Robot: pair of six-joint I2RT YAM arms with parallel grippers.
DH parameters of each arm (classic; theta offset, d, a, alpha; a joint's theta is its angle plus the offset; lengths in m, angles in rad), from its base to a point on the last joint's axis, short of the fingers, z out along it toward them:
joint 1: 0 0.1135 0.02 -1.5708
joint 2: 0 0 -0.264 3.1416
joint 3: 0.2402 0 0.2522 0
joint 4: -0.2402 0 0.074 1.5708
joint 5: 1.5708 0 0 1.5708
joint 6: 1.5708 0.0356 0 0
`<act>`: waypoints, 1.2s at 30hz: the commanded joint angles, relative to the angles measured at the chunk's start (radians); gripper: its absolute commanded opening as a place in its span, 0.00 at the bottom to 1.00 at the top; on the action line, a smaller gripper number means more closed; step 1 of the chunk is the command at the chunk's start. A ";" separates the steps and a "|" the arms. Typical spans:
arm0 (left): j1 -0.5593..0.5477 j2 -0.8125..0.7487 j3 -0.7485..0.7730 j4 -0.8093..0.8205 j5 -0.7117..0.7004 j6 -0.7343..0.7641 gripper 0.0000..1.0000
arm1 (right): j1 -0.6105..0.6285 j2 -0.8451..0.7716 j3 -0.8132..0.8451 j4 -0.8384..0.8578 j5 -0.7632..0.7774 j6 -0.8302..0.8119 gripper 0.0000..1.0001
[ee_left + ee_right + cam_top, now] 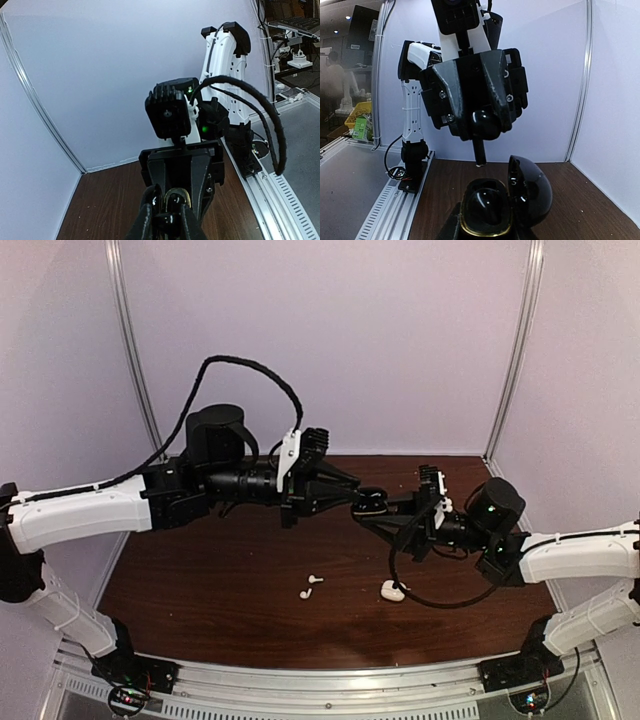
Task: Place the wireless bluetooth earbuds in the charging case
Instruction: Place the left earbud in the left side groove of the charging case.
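Observation:
My right gripper point(487, 234) is shut on the open black charging case point(485, 212), which has a gold rim; its lid point(530, 190) stands up on the right. The inside looks glossy black, and I cannot tell whether an earbud lies in it. My left gripper point(167, 222) is shut on a black earbud point(484, 125), stem down, held just above the case opening and apart from it. The two grippers meet in mid-air above the table point(362, 502). Two white earbuds point(316, 580) point(305, 593) lie on the table in front.
A small white case-like object point(392, 590) lies on the brown table point(220, 590), next to the right arm's hanging black cable point(425, 600). White walls enclose the table at the back and sides. A metal rail point(330, 680) runs along the near edge.

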 commanded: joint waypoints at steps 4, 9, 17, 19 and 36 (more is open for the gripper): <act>-0.005 0.031 0.056 -0.052 0.035 0.042 0.07 | 0.007 0.003 0.033 0.000 -0.027 0.003 0.00; -0.005 0.045 0.075 -0.103 0.020 0.070 0.07 | 0.008 0.004 0.035 -0.006 -0.038 0.000 0.00; -0.005 0.053 0.089 -0.194 -0.029 0.111 0.07 | 0.011 0.002 0.031 -0.001 -0.056 -0.001 0.00; -0.005 0.055 0.095 -0.219 -0.035 0.124 0.07 | 0.011 0.002 0.033 0.000 -0.065 0.001 0.00; -0.005 0.103 0.146 -0.350 0.043 0.188 0.12 | 0.011 -0.008 0.042 0.027 -0.124 0.036 0.00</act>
